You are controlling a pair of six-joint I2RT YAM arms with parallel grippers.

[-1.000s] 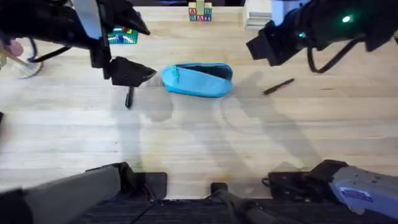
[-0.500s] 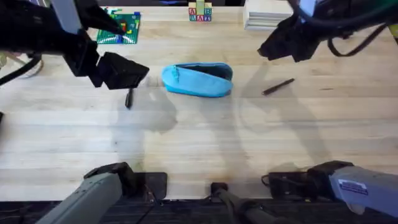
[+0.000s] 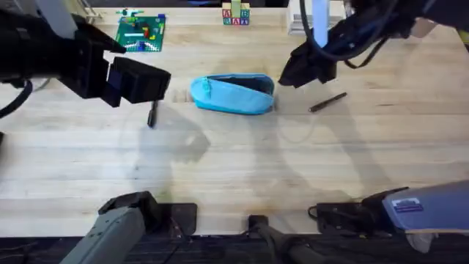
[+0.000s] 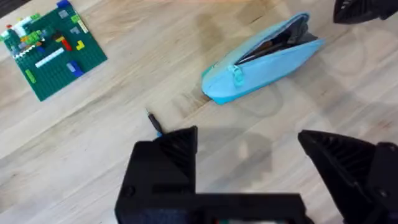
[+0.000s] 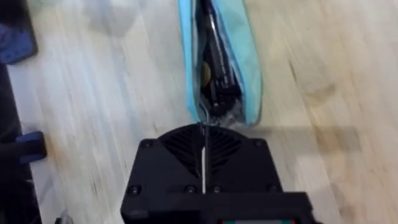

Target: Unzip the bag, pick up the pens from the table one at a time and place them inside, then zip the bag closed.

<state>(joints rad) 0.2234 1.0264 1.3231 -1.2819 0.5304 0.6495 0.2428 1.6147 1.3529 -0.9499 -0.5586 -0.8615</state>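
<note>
Hovering my closed right gripper (image 5: 204, 163) at the unzipped bag (image 3: 233, 94); next, spread its opening wider.

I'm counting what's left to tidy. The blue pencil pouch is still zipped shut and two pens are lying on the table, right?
Not quite. The blue pencil pouch is unzipped; the right wrist view looks into its open slit at dark things inside. The rest holds: two pens lie on the table, one left of the pouch and one to its right in the overhead view.
</note>
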